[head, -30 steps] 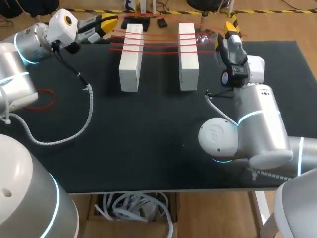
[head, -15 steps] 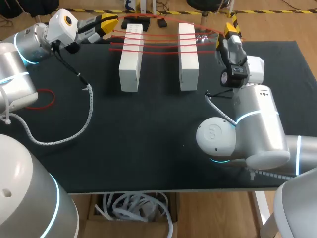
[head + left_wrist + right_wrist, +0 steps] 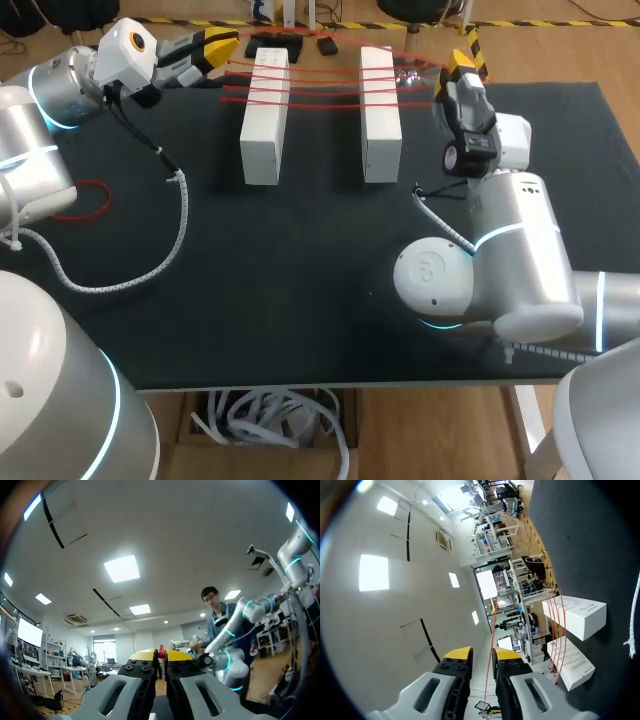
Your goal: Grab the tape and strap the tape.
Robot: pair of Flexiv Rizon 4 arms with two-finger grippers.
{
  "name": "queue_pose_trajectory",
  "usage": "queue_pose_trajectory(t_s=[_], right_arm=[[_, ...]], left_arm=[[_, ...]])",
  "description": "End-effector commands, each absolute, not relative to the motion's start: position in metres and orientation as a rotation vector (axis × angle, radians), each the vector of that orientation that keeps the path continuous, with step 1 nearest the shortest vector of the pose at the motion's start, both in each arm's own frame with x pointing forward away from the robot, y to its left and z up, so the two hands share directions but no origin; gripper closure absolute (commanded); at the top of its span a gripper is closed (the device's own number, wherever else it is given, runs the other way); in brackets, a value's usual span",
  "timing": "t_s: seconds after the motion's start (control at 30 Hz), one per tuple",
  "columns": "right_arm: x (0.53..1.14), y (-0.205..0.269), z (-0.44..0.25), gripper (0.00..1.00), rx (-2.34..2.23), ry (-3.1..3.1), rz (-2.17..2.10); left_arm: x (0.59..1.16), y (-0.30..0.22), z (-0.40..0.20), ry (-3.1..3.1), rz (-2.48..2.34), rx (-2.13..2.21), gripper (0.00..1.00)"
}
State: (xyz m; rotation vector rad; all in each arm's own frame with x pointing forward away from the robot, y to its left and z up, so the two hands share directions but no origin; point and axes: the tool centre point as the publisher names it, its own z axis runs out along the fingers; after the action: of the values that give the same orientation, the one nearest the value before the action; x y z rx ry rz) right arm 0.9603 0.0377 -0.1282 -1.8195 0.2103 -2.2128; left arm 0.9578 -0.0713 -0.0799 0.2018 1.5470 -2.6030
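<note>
Two white blocks stand side by side at the back of the black table. Several strands of red tape run across their far ends. At the back left, my left gripper holds one end; in its wrist view the left gripper is shut on a red strip. My right gripper hovers right of the blocks. In its own view the right gripper shows a narrow gap, with a red tape strand running through it toward the blocks.
A loose red tape loop lies at the table's left side near my left arm. A black object sits behind the blocks at the back edge. A white coiled cable hangs from my left arm over the table.
The right gripper's fingers have drawn closer together around the strand, and the right arm has shifted slightly left. The left arm and blocks have not moved.
</note>
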Motion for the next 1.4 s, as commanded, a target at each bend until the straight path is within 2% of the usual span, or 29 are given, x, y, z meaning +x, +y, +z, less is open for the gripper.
queue_pose_trajectory(t_s=[0.03, 0.1, 0.13, 1.13, 1.4], right_arm=[[0.9605, 0.0390, -0.1266, 0.91, -1.835, 0.218, -2.211], [0.9607, 0.0385, -0.1272, 0.94, -1.838, 0.222, -2.210], [0.9609, 0.0382, -0.1278, 1.00, -1.841, 0.223, -2.209], [0.9608, 0.0368, -0.1308, 1.00, -1.886, 0.183, -2.219], [0.9608, 0.0368, -0.1308, 1.00, -1.886, 0.183, -2.219]], left_arm=[[0.9589, -0.0714, -0.0810, 1.543, -2.605, 0.205, 1.00], [0.9589, -0.0714, -0.0810, 1.543, -2.605, 0.205, 1.00], [0.9589, -0.0714, -0.0810, 1.543, -2.605, 0.205, 1.00], [0.9589, -0.0714, -0.0810, 1.543, -2.605, 0.205, 1.00], [0.9647, -0.0738, -0.0748, 2.459, -2.252, -0.203, 1.00]])
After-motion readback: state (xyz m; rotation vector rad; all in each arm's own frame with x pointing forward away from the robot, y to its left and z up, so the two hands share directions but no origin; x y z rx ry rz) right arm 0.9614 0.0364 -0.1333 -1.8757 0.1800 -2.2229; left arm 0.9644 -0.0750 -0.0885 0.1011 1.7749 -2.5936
